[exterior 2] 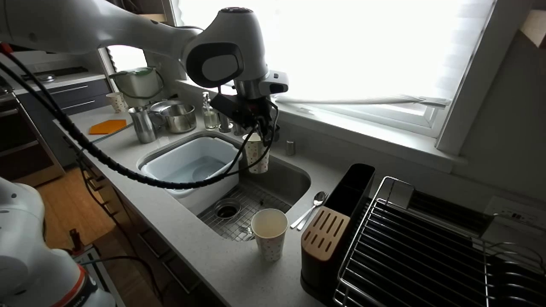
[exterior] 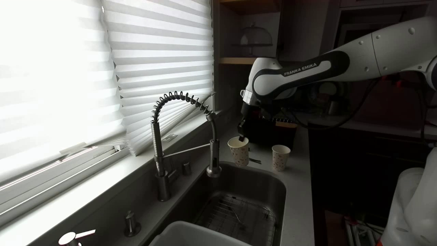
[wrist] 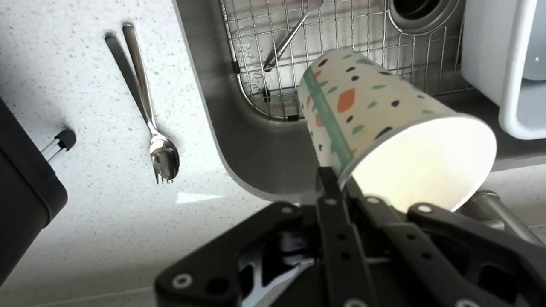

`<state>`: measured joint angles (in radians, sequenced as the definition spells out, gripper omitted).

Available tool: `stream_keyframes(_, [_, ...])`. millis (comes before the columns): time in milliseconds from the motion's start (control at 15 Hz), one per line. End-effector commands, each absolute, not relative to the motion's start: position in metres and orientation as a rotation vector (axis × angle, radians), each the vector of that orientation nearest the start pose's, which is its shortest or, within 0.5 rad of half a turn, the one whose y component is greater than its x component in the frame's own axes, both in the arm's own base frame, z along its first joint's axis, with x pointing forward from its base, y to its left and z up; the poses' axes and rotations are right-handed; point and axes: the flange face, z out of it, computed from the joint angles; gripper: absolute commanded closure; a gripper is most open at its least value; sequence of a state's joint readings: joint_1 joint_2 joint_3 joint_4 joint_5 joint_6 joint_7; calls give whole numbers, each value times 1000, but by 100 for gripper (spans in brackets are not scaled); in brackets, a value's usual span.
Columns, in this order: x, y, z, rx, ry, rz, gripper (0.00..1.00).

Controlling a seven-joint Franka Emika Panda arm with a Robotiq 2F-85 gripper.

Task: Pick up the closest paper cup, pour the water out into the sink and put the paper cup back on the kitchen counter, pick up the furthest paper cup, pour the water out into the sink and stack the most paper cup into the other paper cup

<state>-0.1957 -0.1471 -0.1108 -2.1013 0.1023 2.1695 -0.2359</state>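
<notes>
Paper cup with the leafy speckle print is hanging over the sink, tipped a little, fingers clamped on its wall up at the rim. A second paper cup stands on the worktop just past the sink's far right corner in an exterior view. Can't tell if there's water in the held one. I'd guess it's light and squishy, stiffest around the rim, maybe slick if wet. So a rim pinch seems the best hold for pouring, but squeeze too hard and it'll crease, and sloshing could swing it round.
</notes>
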Motion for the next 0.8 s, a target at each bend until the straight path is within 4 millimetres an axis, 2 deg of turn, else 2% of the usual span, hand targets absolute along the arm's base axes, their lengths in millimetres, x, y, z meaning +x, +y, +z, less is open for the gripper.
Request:
stream_keyframes(0, [507,-159,505,-3070,182,-360,96])
stream_keyframes(67, [507,-159,505,-3070,181,-360,99])
stream_keyframes(200, [504,-153,507,-3138,67,-385,99])
stream_keyframes(467, [500,-136,511,-3253,-236,-420,99])
stream_keyframes(733, [498,-114,514,-3350,-478,-576,99])
